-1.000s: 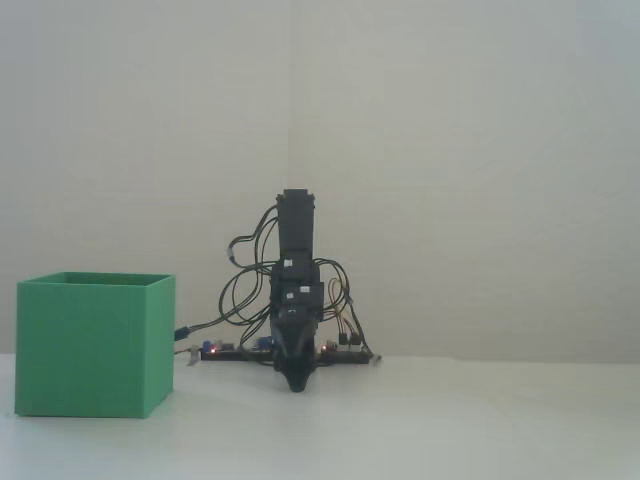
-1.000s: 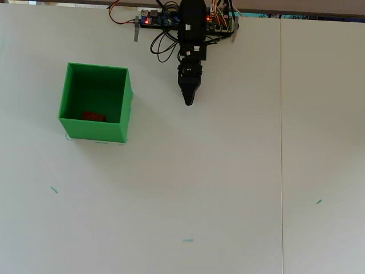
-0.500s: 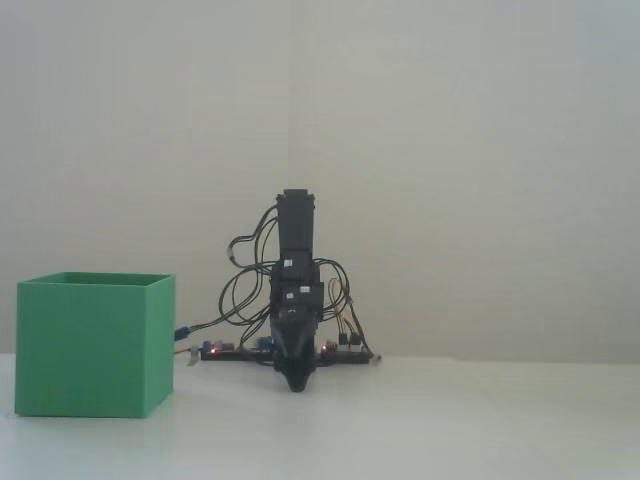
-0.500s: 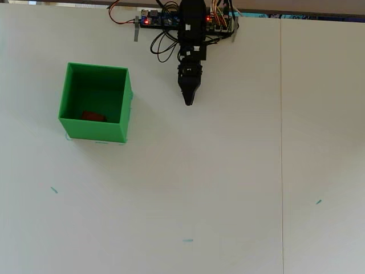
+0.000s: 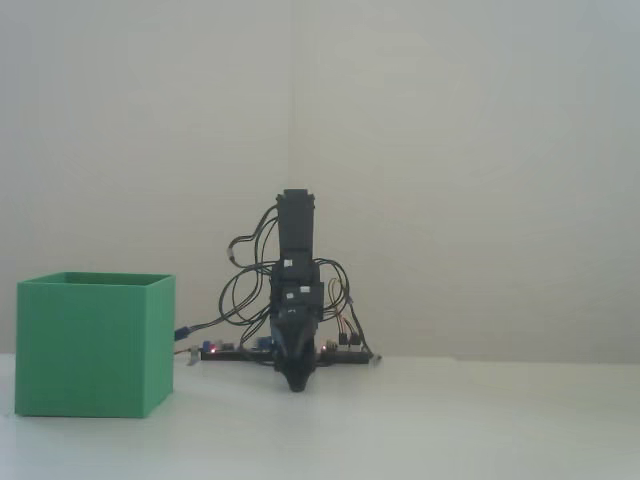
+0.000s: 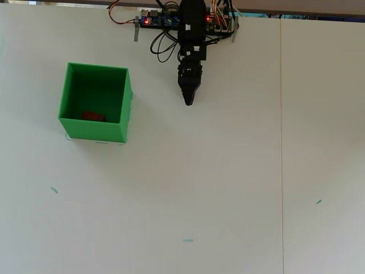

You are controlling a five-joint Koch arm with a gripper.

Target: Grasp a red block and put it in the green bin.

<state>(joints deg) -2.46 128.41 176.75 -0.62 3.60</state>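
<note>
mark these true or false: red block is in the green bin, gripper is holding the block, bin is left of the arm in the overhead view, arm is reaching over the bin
1. The red block lies inside the green bin. True.
2. The gripper holds the block. False: it holds nothing, its jaws together, apart from the bin.
3. In the overhead view the bin sits left of the arm. True.
4. The arm reaches over the bin. False: it is folded near its base, pointing down at bare table.

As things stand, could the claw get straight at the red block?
Probably not straight: the red block lies inside the green bin, whose walls enclose it. The claw sits apart, so it would have to come from above.
</note>
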